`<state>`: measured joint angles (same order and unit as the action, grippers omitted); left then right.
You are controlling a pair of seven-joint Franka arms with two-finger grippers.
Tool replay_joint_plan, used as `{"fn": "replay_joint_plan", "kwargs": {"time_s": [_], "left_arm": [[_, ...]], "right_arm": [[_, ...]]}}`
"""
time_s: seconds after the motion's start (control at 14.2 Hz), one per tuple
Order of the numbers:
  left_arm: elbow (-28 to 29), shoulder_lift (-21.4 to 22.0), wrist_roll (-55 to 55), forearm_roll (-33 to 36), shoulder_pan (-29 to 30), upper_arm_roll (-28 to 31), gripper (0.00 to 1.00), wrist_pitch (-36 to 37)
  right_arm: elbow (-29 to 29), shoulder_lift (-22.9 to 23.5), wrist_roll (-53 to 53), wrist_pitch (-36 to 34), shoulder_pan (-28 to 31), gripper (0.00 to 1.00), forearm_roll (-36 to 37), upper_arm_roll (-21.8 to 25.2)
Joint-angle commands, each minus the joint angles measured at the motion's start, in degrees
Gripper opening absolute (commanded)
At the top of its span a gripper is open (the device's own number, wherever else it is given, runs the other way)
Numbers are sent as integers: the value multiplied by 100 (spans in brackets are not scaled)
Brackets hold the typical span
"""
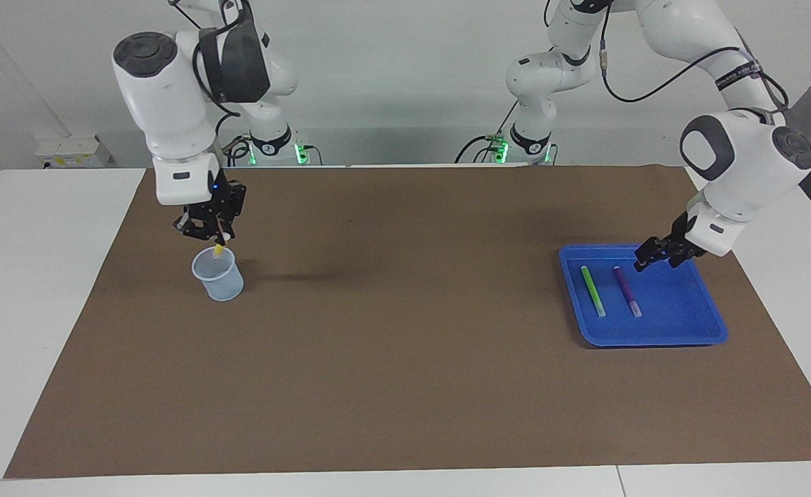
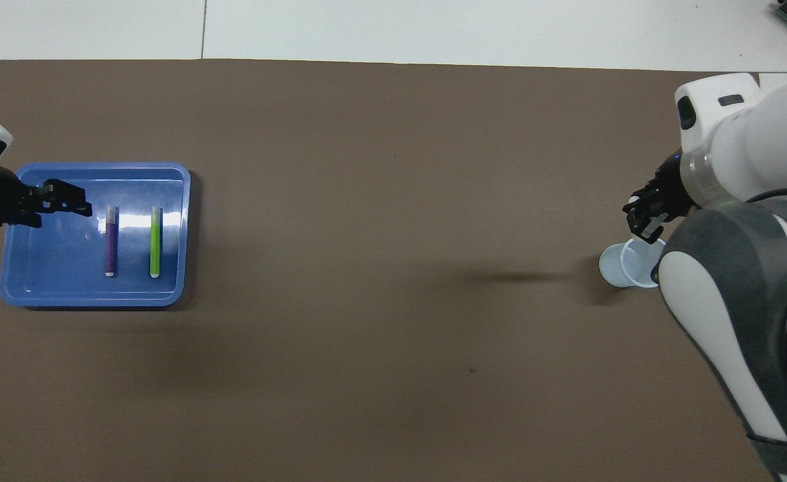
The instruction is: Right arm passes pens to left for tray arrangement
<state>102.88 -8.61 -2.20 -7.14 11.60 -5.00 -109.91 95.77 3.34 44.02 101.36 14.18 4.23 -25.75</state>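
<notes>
The right end effector (image 1: 216,239) pinches the yellow pen (image 1: 219,251) over the cup (image 1: 218,276) and should lift it straight up, while the left end effector (image 1: 656,253), open and empty, rises over the blue tray (image 1: 695,331) holding the green pen (image 1: 592,290) and purple pen (image 1: 627,290).

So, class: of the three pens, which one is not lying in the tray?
The yellow pen: the right gripper holds it over the cup, while the green pen and purple pen lie in the blue tray.
</notes>
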Motion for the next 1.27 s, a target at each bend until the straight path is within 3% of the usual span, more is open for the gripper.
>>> {"fn": "replay_joint_plan", "kwargs": {"time_s": [0.0, 0.28, 0.56, 0.92, 1.2], "left_arm": [[-22, 403, -1085, -436, -26, -18, 87, 338], [4, 851, -3420, -1261, -140, -53, 88, 506], [-5, 975, -5558, -1938, -237, -141, 88, 453], [66, 1098, -7835, -2432, -517, -185, 88, 479], [179, 1238, -9269, -2397, -983, -177, 88, 514]], "right_arm": [[-23, -97, -278, -152, 32, 0, -509, -228], [56, -149, -1927, -161, 6, 0, -1782, -509], [170, -228, -3696, 119, -591, 0, -2547, -553], [1214, -658, -4024, 1892, -907, 0, -3981, -554], [1918, -957, -4488, 3281, -1522, 0, -4439, -553]]}}
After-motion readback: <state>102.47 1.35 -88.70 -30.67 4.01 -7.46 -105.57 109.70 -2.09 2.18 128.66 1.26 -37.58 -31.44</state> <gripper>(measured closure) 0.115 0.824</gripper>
